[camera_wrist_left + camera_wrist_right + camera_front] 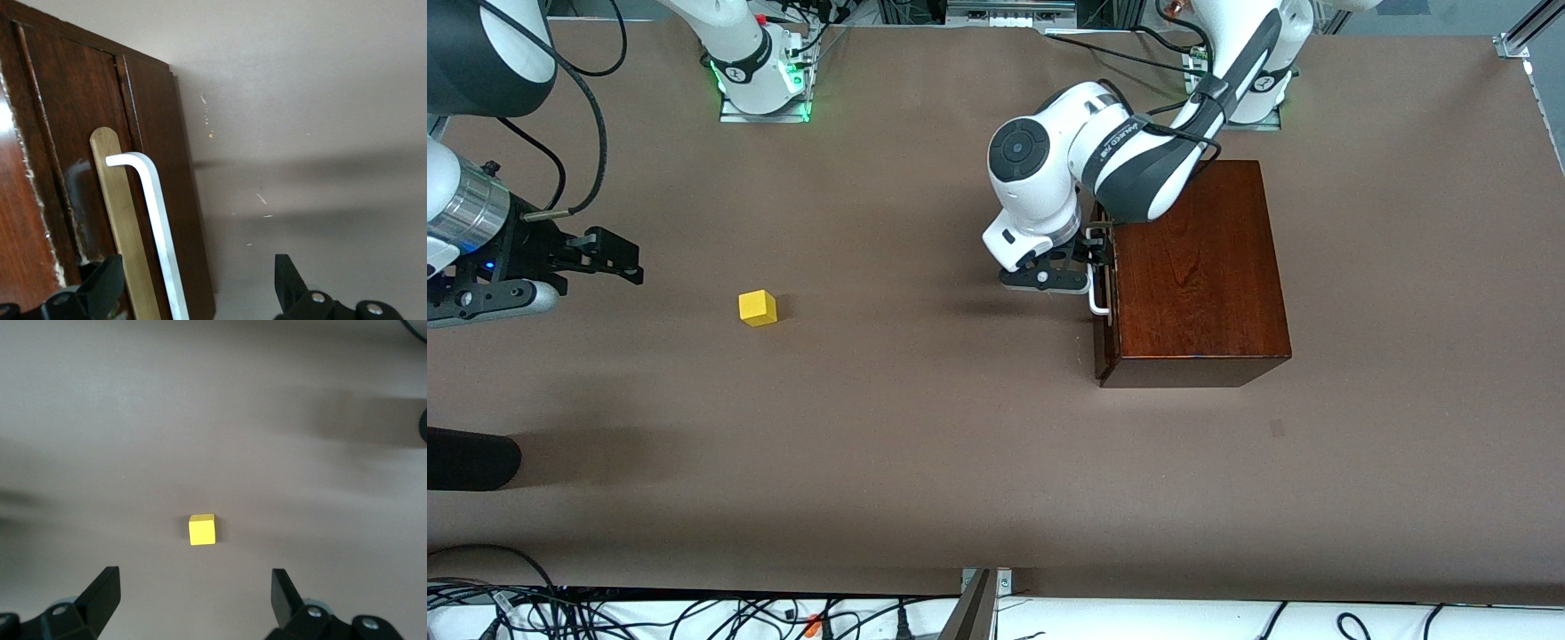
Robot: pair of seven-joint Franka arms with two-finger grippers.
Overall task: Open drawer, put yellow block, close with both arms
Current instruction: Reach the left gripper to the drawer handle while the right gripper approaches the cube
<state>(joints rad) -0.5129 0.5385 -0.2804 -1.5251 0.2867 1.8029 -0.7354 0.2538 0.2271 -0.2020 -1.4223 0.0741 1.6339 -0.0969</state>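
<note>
The dark reddish-brown wooden box stands toward the left arm's end of the table. Its drawer looks shut, and the drawer front faces the right arm's end. My left gripper is open at the drawer front. In the left wrist view its fingers straddle the white bar handle without closing on it. The handle also shows in the front view. The yellow block sits on the bare table. My right gripper is open and empty in the air beside the block. The right wrist view shows the block ahead of the open gripper.
A black rounded object lies near the table's front corner at the right arm's end. Cables run along the table's near edge. Open brown tabletop lies between the block and the box.
</note>
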